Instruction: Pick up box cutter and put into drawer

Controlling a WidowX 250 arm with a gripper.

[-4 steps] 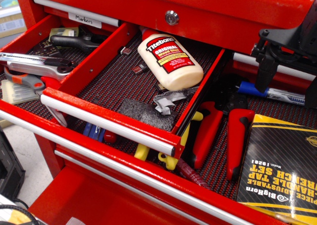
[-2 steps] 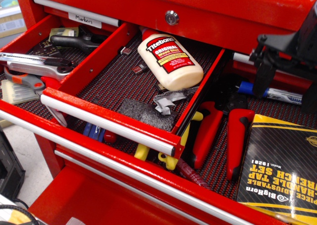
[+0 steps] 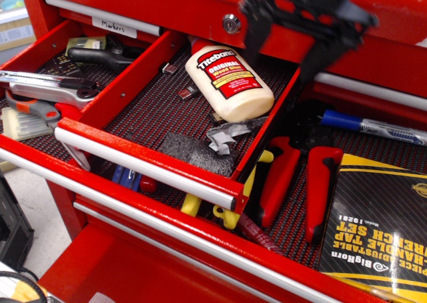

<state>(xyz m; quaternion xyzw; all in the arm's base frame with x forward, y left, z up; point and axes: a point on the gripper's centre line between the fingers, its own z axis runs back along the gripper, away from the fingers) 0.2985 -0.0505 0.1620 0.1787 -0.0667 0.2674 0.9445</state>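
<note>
The gripper (image 3: 288, 41) is seen blurred at the top of the view, hanging above the back right corner of the drawer (image 3: 143, 161), with its two dark fingers (image 3: 253, 33) spread apart and nothing held between them. The box cutter (image 3: 41, 85) is found well apart from it, in the compartment to the left of the drawer, lying flat with its silver-grey body pointed along the width of the cabinet. It rests just behind the scissors (image 3: 37, 108) (the orange-and-grey handles are touching or nearly touching its lower edge; which cannot be told). Black-handled pliers (image 3: 100, 55) are seen farther back in that same left compartment.

Inside the drawer, a glue bottle (image 3: 228, 83) is laid on its side on the dark red-dotted mesh liner (image 3: 157, 106), its red cap toward the back. A crumpled grey scrap (image 3: 228, 136) lies just in front of the bottle, and a dark pad (image 3: 193, 153) is placed near the front wall. The silver bar handle (image 3: 100, 149) runs across the drawer's front.

Below and to the right, red-handled tools (image 3: 300, 183) are lying in the wide lower drawer, beside a black-and-yellow wrench box (image 3: 380, 223). A blue-capped marker (image 3: 373, 125) is seen behind them.
</note>
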